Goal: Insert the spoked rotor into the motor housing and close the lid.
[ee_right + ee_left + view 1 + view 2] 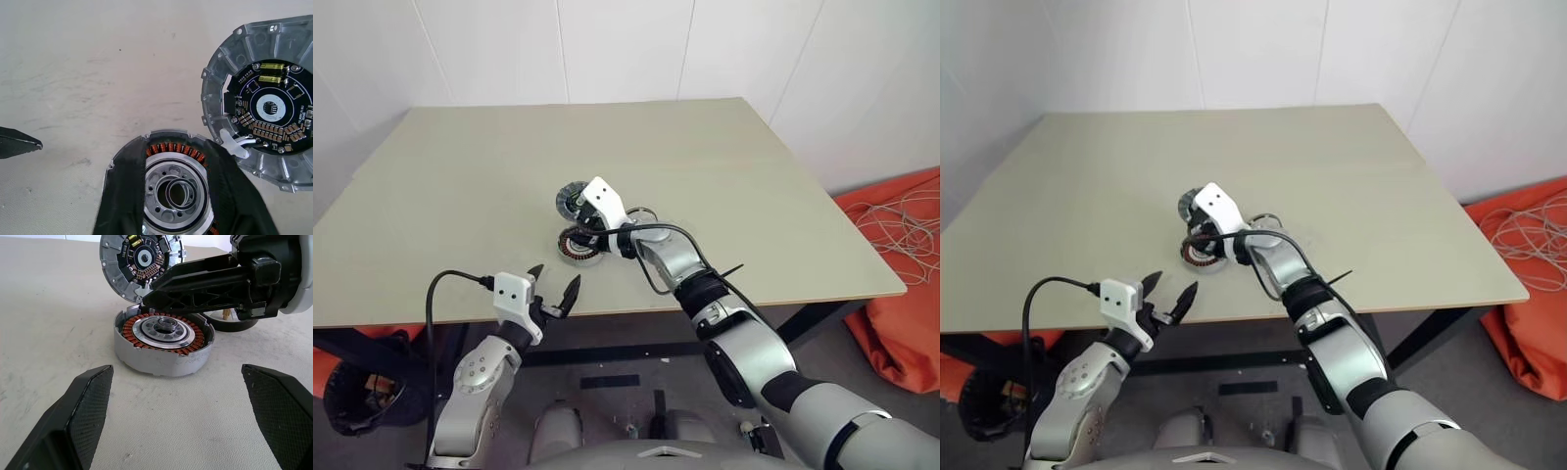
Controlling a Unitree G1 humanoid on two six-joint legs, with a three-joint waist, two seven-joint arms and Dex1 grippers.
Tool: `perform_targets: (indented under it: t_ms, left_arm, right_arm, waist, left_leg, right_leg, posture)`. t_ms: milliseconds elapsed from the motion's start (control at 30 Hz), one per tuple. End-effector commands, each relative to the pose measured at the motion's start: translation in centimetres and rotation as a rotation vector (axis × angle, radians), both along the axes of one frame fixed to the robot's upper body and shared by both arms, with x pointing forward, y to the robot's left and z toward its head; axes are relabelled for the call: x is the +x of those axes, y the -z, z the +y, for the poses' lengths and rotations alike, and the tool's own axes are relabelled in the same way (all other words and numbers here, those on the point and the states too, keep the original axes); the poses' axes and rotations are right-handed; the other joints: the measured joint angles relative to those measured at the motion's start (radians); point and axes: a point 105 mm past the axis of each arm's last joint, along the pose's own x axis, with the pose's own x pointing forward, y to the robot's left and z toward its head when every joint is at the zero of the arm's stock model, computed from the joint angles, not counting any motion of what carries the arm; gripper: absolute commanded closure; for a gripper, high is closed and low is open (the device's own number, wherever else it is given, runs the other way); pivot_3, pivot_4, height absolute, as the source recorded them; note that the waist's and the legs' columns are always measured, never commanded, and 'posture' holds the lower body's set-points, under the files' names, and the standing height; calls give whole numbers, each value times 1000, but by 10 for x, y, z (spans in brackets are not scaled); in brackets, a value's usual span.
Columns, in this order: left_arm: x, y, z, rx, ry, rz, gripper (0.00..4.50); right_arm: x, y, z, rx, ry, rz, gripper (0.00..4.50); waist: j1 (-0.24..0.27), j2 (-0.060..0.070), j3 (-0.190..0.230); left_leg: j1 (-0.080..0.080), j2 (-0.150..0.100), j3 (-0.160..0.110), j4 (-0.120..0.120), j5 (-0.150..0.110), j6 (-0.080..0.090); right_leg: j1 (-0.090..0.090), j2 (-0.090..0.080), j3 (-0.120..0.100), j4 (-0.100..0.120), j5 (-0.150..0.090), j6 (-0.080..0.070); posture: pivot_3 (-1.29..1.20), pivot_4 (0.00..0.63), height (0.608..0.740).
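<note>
**Left wrist view: rotor seated, lid yet to close**

The motor housing [164, 343] sits on the table [724, 166], what looks like the rotor [165, 329] inside its copper windings. The right gripper [146, 296] reaches over it, its grip unclear. The lid [139, 262] stands tilted just behind. The left gripper [554, 287] hovers spread nearby.

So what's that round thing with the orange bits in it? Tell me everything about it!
That is the motor housing, a round, shallow cup of silver-grey metal. Inside runs a ring of copper-coloured windings around a shiny silver centre with a hole in the middle. It sits flat and open on the beige table. Its lid, a round metal disc with a dark circuit board, tilts up behind it at the far rim. The right tool reaches across just above the windings; whether it touches them is unclear.
</note>
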Motion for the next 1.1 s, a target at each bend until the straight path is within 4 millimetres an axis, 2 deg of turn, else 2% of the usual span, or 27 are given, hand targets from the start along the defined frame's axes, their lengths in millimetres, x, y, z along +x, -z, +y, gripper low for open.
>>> perform_targets:
  t_ms: [33, 100, 133, 433, 1100]
  left_arm:
    - [2, -10, 0, -5, 7, -42, 0]
    - [2, -9, 0, -4, 7, -41, 0]
    - [2, -9, 0, -4, 8, -41, 0]
    - [2, -8, 0, -7, 9, -38, 0]
    - [2, -10, -1, -6, 0, -42, 0]
  right_arm:
    - [2, -16, 0, 32, 8, -39, 3743]
    - [4, -15, -3, 16, 28, -43, 4469]
    - [5, -13, -5, 4, 42, -47, 4493]
    - [16, -5, -18, -92, 131, -84, 4493]
    - [6, -1, -8, -94, 67, -59, 4493]
  waist:
    - [0, 0, 0]
    - [0, 0, 0]
    - [0, 0, 0]
    - [0, 0, 0]
    - [0, 0, 0]
  left_leg:
    - [0, 0, 0, 0, 0, 0]
    - [0, 0, 0, 0, 0, 0]
    - [0, 0, 0, 0, 0, 0]
    - [0, 0, 0, 0, 0, 0]
    - [0, 0, 0, 0, 0, 0]
  right_leg:
    - [0, 0, 0, 0, 0, 0]
    - [0, 0, 0, 0, 0, 0]
    - [0, 0, 0, 0, 0, 0]
    - [0, 0, 0, 0, 0, 0]
    - [0, 0, 0, 0, 0, 0]
  posture:
    - [0, 0, 740]
    - [0, 0, 740]
    - [0, 0, 740]
    - [0, 0, 740]
    - [0, 0, 740]
